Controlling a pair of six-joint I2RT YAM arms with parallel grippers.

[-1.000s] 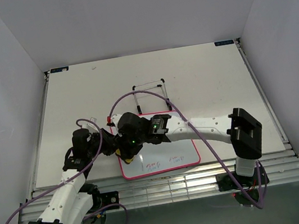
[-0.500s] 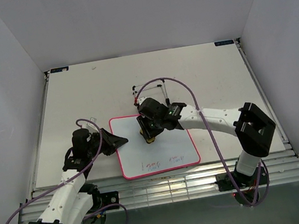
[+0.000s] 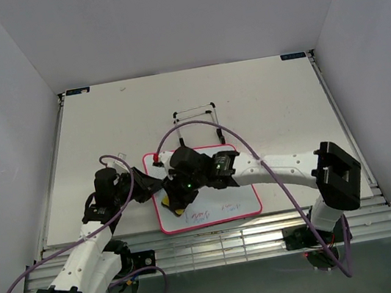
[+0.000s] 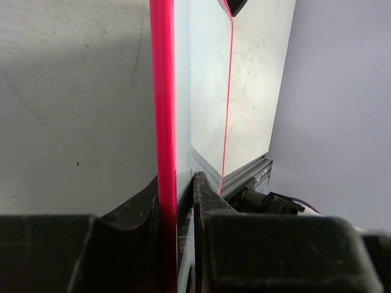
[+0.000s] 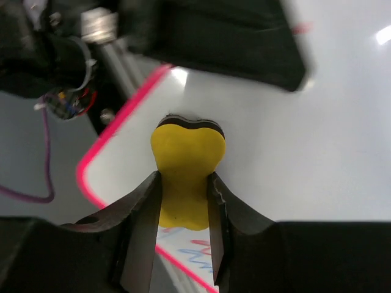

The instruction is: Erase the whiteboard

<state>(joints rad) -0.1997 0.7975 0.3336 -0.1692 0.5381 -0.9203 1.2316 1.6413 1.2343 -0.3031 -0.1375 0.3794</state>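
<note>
The whiteboard (image 3: 234, 181) is lying on the table (image 3: 277, 96) close to its near edge, a little left of the middle. Most of its white face is showing clean, above all the far half. Red and blue scribbles (image 3: 199, 213) are showing in a band along the board's near edge, so the job looks partly done, with that strip left to wipe.

The left gripper (image 4: 178, 189) is pinching the board's left edge, its jaws narrow with the pink frame between them, seemingly steadying the board.

The right gripper (image 5: 183, 178) is reaching across from the right side of the table, its jaws closed on a yellow eraser (image 5: 186, 162) and squeezing its sides. The eraser is pressing down on the board near the near-left corner, just beside the scribbles.

A thin silver stand with black joints and feet is standing beyond the board's far edge, towards the middle of the table.
</note>
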